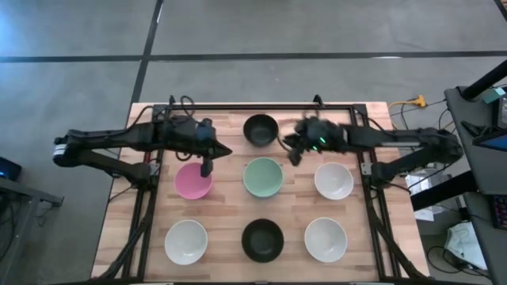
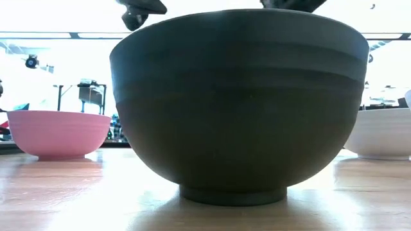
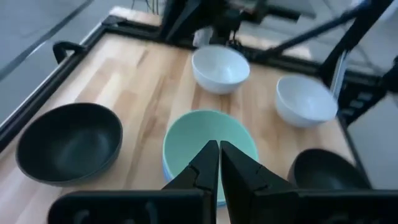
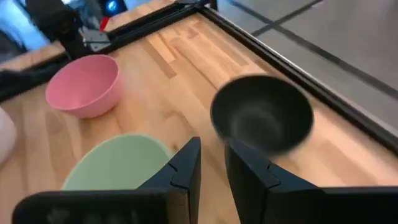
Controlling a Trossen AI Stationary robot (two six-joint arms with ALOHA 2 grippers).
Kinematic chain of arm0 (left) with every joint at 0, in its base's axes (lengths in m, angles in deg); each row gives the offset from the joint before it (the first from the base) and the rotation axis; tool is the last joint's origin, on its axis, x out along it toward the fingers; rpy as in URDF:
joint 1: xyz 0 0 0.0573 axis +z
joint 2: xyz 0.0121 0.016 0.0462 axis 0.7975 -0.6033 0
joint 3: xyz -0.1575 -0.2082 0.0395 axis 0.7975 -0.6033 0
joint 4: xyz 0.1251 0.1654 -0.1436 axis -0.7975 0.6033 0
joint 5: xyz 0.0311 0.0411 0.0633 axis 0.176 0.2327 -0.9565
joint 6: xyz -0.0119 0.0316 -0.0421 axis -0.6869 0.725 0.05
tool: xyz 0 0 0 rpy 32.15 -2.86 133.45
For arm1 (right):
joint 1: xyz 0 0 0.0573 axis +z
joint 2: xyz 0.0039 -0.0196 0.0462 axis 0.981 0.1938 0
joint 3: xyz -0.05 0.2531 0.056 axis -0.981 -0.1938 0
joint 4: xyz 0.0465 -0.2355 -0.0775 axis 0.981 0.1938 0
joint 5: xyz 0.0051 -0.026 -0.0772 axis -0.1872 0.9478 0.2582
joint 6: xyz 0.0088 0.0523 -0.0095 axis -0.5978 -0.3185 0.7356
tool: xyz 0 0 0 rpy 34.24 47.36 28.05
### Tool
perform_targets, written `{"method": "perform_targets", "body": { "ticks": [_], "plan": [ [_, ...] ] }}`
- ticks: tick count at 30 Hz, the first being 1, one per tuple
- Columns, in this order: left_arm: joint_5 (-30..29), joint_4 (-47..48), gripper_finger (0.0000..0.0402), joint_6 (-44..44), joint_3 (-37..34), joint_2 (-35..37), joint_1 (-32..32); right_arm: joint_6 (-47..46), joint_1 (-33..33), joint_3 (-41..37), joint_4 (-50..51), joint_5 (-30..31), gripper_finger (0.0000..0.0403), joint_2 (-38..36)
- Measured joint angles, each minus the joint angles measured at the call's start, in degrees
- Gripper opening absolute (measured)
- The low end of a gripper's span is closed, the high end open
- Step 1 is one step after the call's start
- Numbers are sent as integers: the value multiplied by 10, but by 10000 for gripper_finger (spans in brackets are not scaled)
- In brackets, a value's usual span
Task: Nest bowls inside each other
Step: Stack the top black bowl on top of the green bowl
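Seven bowls stand on their bases on the wooden table. A black bowl (image 1: 261, 129) is at the far middle. Pink (image 1: 192, 180), mint green (image 1: 263, 177) and white (image 1: 333, 180) bowls form the middle row. White (image 1: 186, 241), black (image 1: 262, 240) and white (image 1: 325, 239) bowls form the near row. A blue edge shows under the mint bowl's rim (image 3: 165, 177). My left gripper (image 1: 207, 168) is shut and empty, above the gap between the pink and mint bowls (image 3: 219, 163). My right gripper (image 1: 292, 155) is slightly open and empty, between the far black bowl and the mint bowl (image 4: 212, 155).
A black metal frame (image 1: 261, 107) runs along the table's far edge and down both sides. In the low view the near black bowl (image 2: 234, 102) fills the middle, with the pink bowl (image 2: 58, 131) to its left and a white bowl (image 2: 385, 131) to its right.
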State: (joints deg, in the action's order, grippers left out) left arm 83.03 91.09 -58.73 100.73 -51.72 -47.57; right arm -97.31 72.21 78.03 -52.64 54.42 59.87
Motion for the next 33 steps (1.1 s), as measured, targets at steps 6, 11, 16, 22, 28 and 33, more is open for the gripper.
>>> {"method": "perform_targets", "body": {
  "ticks": [6,11,16,22,28,33],
  "plan": [
    [-1,-11,1,-28,-42,53,2,188,-101,89,25,-136,75,121],
    [-1,-14,1,-48,-69,90,2,438,-123,169,106,-144,114,210],
    [-1,-11,1,-52,-89,110,2,546,-126,246,176,-140,168,289],
    [-1,-12,1,-64,-98,128,2,566,-126,319,291,-139,205,365],
    [-1,-11,1,-65,-106,139,2,567,-126,332,300,-129,202,417],
    [-1,-12,1,-65,-105,140,2,534,-126,341,301,-105,176,452]
  ]
}}
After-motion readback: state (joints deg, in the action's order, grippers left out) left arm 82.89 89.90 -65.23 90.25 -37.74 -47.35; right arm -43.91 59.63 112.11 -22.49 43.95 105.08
